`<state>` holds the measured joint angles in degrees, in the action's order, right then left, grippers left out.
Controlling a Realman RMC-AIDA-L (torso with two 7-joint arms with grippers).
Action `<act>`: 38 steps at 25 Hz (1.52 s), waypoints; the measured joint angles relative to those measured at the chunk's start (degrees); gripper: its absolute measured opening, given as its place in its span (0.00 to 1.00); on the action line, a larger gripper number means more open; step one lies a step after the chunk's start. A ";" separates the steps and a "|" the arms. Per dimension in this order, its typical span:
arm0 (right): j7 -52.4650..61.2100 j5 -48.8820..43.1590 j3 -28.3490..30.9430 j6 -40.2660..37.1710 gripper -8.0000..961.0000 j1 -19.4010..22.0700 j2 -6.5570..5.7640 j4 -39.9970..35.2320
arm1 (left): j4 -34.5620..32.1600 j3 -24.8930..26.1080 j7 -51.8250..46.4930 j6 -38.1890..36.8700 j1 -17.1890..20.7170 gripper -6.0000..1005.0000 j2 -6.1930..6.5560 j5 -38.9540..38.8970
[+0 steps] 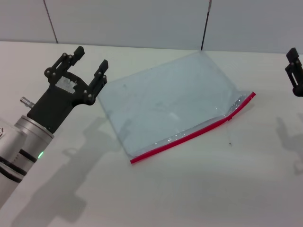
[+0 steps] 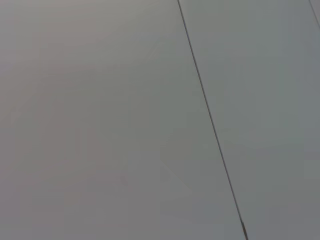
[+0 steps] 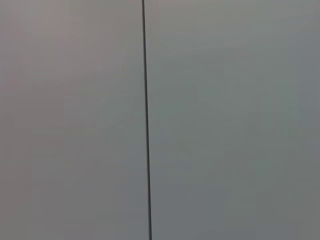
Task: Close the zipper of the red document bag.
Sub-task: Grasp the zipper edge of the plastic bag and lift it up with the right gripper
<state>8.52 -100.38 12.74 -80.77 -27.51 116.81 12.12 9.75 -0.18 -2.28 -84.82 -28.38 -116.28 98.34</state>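
The red document bag (image 1: 170, 101), a flat translucent pale blue-grey pouch, lies on the white table (image 1: 199, 189) in the head view. Its zipper (image 1: 184, 137) is a bright red strip along the near long edge. A small dark slider (image 1: 230, 117) seems to sit close to the strip's right end, where the plastic is wrinkled. My left gripper (image 1: 91, 57) hovers open just left of the bag's far left corner, holding nothing. My right gripper (image 1: 294, 71) shows only in part at the right edge, apart from the bag. Neither wrist view shows the bag.
Grey wall panels (image 1: 142, 21) with dark seams stand behind the table. Both wrist views show only that wall, each with a seam (image 2: 210, 125) (image 3: 146, 120). Bare tabletop lies in front of the bag and on both sides.
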 joint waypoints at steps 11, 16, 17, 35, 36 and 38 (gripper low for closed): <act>0.00 0.01 0.00 0.11 0.64 0.00 0.00 0.00 | 0.00 0.01 0.00 0.00 0.00 0.61 0.00 0.00; 1.00 -0.10 0.00 2.42 0.64 -0.72 -0.03 -0.05 | 0.00 -0.01 0.00 0.00 0.00 0.61 0.00 0.00; 1.85 -0.22 0.00 3.28 0.64 -1.05 -0.09 -0.17 | 0.00 -0.05 0.00 0.07 0.00 0.61 0.00 0.00; 46.60 -1.70 -22.14 27.24 0.64 -11.27 -0.70 -16.44 | 0.00 -0.17 0.00 0.89 -0.18 0.61 0.00 0.18; 49.40 -2.61 -23.93 28.28 0.64 -11.71 -0.72 -17.16 | 0.00 -0.17 0.00 0.89 -0.18 0.61 0.00 0.19; 53.12 -4.42 -26.02 30.04 0.64 -12.40 -0.75 -17.98 | 0.00 -0.17 0.00 0.89 -0.18 0.61 0.00 0.18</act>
<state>61.64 -104.80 -13.27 -50.72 -39.91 116.06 -5.86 9.75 -0.35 -2.28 -83.93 -28.56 -116.28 98.52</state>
